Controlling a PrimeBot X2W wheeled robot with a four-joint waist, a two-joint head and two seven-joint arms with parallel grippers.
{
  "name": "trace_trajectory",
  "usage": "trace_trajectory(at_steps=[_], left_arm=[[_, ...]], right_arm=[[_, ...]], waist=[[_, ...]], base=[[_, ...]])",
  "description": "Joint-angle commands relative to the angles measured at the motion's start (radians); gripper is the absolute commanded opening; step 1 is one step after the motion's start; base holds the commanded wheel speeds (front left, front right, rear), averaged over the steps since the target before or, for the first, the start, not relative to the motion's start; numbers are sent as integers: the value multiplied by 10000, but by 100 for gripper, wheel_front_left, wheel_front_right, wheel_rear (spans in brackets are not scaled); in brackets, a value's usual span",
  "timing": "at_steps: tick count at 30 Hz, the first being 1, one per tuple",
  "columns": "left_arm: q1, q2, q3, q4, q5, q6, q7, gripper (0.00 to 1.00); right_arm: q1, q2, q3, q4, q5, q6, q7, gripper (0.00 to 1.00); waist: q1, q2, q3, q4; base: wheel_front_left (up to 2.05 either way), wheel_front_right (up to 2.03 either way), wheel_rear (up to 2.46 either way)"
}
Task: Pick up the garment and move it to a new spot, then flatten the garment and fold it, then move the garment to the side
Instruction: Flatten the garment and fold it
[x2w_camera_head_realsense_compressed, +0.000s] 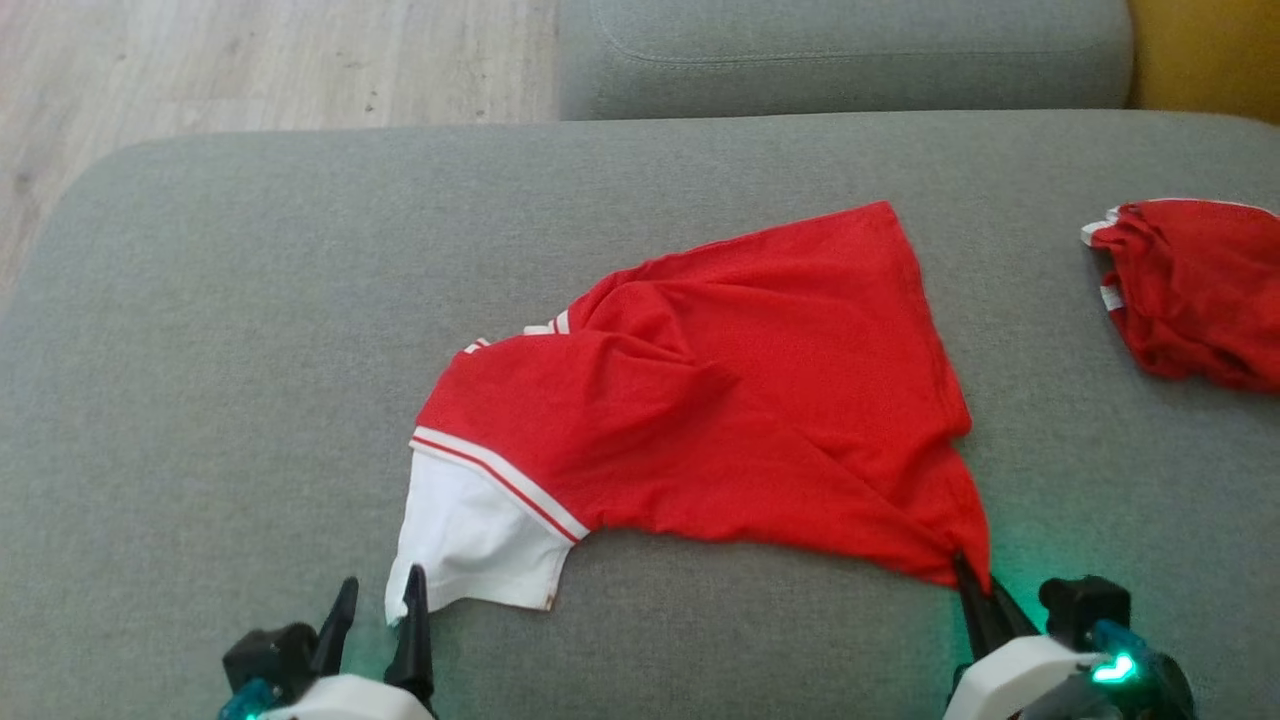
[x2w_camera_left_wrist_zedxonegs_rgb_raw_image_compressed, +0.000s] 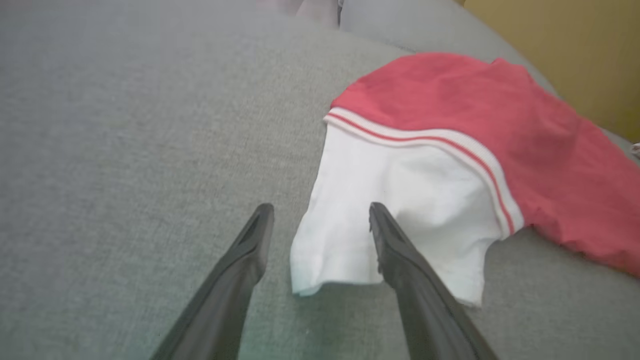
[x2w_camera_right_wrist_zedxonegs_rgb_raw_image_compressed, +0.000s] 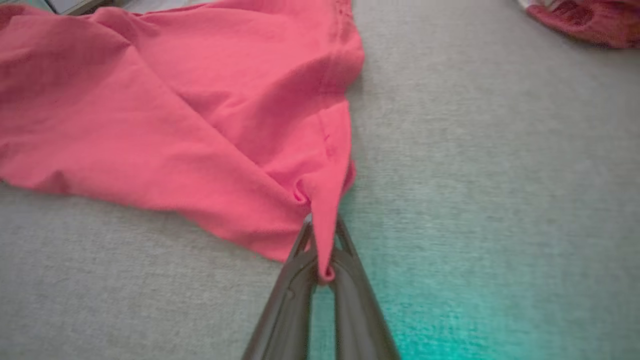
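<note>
Garment, a red shirt with a white sleeve, is lying rumpled on the grey cushion, taking up the centre of the head view with a deep crease running diagonally through it. The right jaws are sitting at the lower right of that view and are clamping together on the shirt's red corner. In the right wrist view, only a thin, twisted tip of that corner is caught between them, low in the middle of the frame. The left jaws are standing apart at the lower left of the head view, gripping nothing. In the left wrist view they are straddling the sleeve's lower left edge, one side showing over white cloth and the other over bare cushion; whether they are touching either I cannot tell. The likeliest trouble seems to be the right grip: with so little cloth pinched, a firm pull could be sliding the tip free and dropping that side. The left jaws look to be lining up on the very edge of the sleeve, so closing there may be catching a single layer, missing the cloth altogether, or nipping the cushion cover. Pulling by a sleeve and a hem corner could also be stretching the shirt crookedly and deepening the crease rather than flattening it. A second red garment is lying well apart at the right edge of the head view, so snagging it looks unlikely.
</note>
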Motion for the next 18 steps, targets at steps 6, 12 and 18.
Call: trace_trajectory(at_steps=[6,12,18], left_arm=[[-714,54,319,759,-248,6,341,100],[-951,-62,120,1542,-325,-160,653,100],[-940,-194,-183,1649,-353,-354,932,100]], right_arm=[[-485,-56,-59,-638,-276,65,-109,0],[-418,-56,83,-934,-189,65,-58,0],[-332,-56,141,-1089,-157,65,-22,0]], waist=[[0,0,47,-218],[0,0,96,-357],[0,0,82,-424]], base=[[0,0,0],[0,0,0],[0,0,0]])
